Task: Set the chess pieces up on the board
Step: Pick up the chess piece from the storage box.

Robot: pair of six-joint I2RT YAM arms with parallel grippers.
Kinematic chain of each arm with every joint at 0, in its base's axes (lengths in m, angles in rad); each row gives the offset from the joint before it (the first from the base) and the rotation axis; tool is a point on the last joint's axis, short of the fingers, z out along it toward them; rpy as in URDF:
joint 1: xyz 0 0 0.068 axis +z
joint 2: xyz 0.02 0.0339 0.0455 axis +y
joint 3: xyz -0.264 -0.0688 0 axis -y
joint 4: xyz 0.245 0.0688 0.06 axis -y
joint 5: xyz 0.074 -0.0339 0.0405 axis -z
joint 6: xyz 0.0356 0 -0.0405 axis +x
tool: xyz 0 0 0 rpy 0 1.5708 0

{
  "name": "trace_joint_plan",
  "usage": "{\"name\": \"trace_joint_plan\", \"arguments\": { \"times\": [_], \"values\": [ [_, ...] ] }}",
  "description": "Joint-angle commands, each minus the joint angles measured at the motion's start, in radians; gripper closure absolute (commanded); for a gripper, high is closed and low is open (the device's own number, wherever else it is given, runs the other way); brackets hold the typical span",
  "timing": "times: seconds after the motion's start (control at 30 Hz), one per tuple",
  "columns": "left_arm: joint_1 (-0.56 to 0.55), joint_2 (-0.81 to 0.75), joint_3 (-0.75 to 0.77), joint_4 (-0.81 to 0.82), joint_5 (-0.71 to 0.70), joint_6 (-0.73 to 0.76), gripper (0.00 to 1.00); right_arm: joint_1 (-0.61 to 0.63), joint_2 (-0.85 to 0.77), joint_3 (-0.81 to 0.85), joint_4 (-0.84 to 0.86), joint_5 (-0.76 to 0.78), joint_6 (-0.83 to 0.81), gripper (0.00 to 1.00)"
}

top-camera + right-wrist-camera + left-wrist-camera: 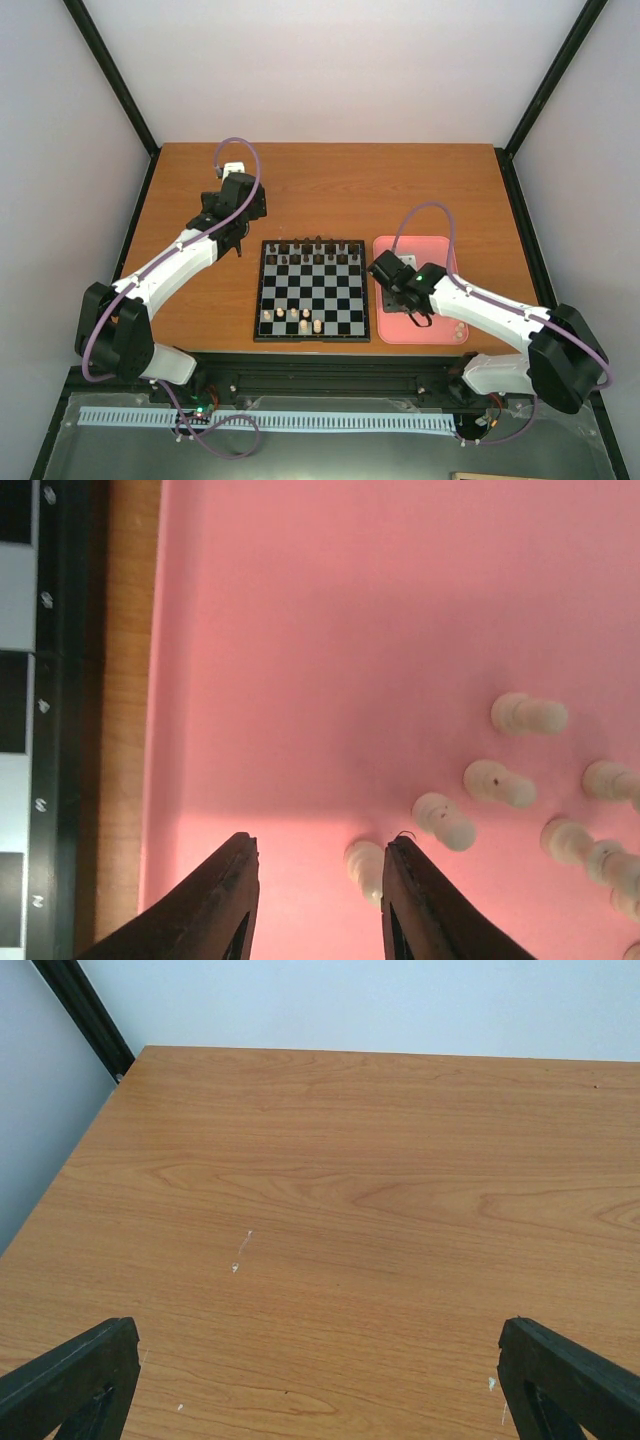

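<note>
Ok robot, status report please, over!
Left end effector open over table. Right end effector open over pink tray, chess piece by its fingertip. Many chess pieces on the board, nothing blocking.

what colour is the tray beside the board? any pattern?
Plain pink tray, no pattern. It shows best in the right wrist view.

- the board (335,300): small black-and-white checkered square with a black border, flat on the table.
- the chess pieces (497,782): cream and dark brown; several stand upright in the pink tray (300,630), a few stand on the board's near rows.
</note>
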Motion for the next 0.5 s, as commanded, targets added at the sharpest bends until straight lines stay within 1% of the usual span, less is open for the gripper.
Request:
{"name": "trace_joint_plan", "arguments": {
  "times": [0.0,0.2,0.47],
  "values": [
    [-0.007,0.005,0.040,0.004,-0.005,-0.008,0.00,-0.008,0.012,-0.041,0.016,-0.044,0.027,0.65],
    [-0.007,0.013,0.043,0.005,-0.003,-0.008,0.00,-0.009,0.014,-0.079,0.028,-0.057,0.048,0.65],
    [-0.007,0.016,0.043,0.005,-0.002,-0.007,0.00,-0.016,0.024,-0.080,0.020,-0.026,0.049,0.65]
  ]
}}
